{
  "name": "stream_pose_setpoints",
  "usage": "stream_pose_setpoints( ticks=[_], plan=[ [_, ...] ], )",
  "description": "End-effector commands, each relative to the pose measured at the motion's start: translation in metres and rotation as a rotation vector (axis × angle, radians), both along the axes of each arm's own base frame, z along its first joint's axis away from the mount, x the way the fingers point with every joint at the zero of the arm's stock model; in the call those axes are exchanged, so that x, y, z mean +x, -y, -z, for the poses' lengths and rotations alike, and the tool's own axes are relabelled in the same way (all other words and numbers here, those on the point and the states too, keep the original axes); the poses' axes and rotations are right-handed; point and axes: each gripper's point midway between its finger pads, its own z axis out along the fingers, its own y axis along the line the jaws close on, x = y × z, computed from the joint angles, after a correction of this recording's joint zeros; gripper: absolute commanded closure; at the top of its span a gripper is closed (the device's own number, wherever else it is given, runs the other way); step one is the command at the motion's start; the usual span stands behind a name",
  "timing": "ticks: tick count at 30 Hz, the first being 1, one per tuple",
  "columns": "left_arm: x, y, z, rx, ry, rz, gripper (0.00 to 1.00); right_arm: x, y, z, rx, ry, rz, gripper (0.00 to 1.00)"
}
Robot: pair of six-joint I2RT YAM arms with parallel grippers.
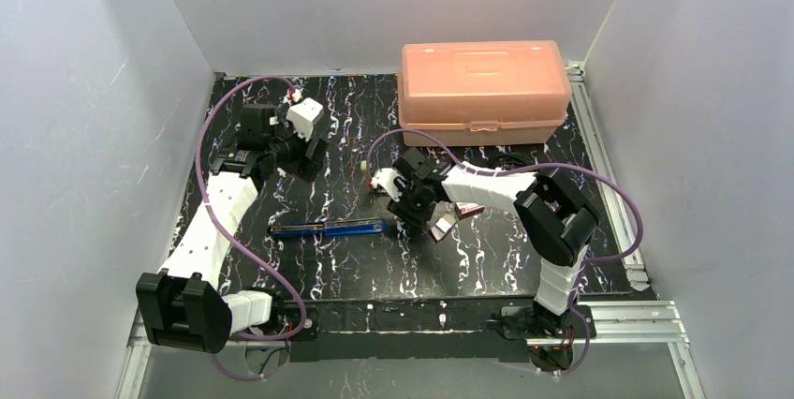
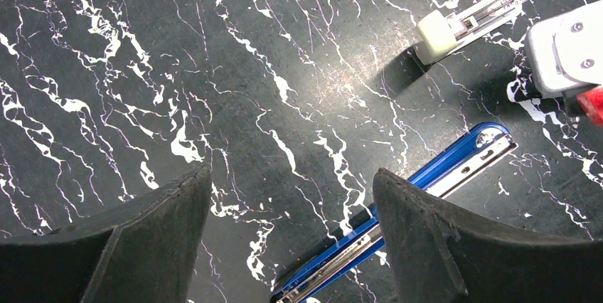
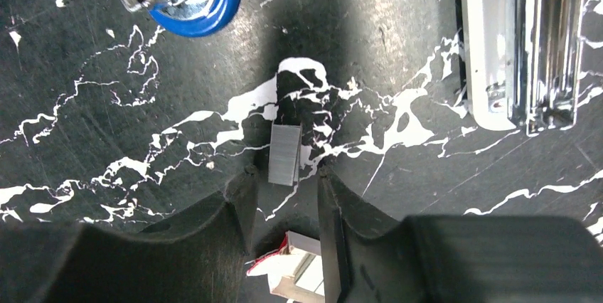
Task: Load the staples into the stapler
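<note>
Right end effector [image 3: 286,177] narrowly parted, staples [image 3: 285,152] loose between tips; left end effector [image 2: 291,175] wide, empty, over stapler [image 2: 455,164] edge.

The left arm [image 1: 211,221] stretches forward, left gripper [image 2: 291,182] spread wide. The right arm [image 1: 492,184] folds inward, right gripper [image 3: 284,178] pointing down, jaws narrowly parted.

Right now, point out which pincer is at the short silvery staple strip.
The right pincer: the short silvery staple strip lies at its fingertips. The left pincer hangs wide open, apart from it.
</note>
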Motion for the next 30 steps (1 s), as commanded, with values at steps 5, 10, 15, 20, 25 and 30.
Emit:
stream_pose_setpoints(
  ticks=[5, 10, 15, 20, 25, 30],
  plan=[
    [-0.004, 0.001, 0.002, -0.013, -0.013, 0.009, 0.18, -0.009, 0.001, 0.000, -0.014, 0.032, -0.037, 0.59],
    [-0.004, 0.000, 0.003, -0.007, -0.010, 0.003, 0.18, -0.008, 0.001, 0.003, -0.025, 0.041, -0.033, 0.71],
    [-0.004, -0.002, 0.001, -0.003, -0.003, -0.003, 0.18, -0.003, 0.000, -0.010, -0.010, 0.071, -0.034, 0.86],
    [-0.003, -0.003, 0.000, -0.006, -0.001, -0.004, 0.18, -0.001, 0.000, -0.041, 0.023, 0.116, -0.065, 0.90],
    [-0.002, -0.002, 0.001, -0.012, -0.001, -0.002, 0.18, -0.008, 0.003, -0.068, 0.046, 0.124, -0.110, 0.86],
    [-0.001, 0.000, 0.000, -0.025, -0.004, -0.001, 0.18, -0.012, 0.006, -0.072, 0.045, 0.112, -0.117, 0.50]
  ],
)
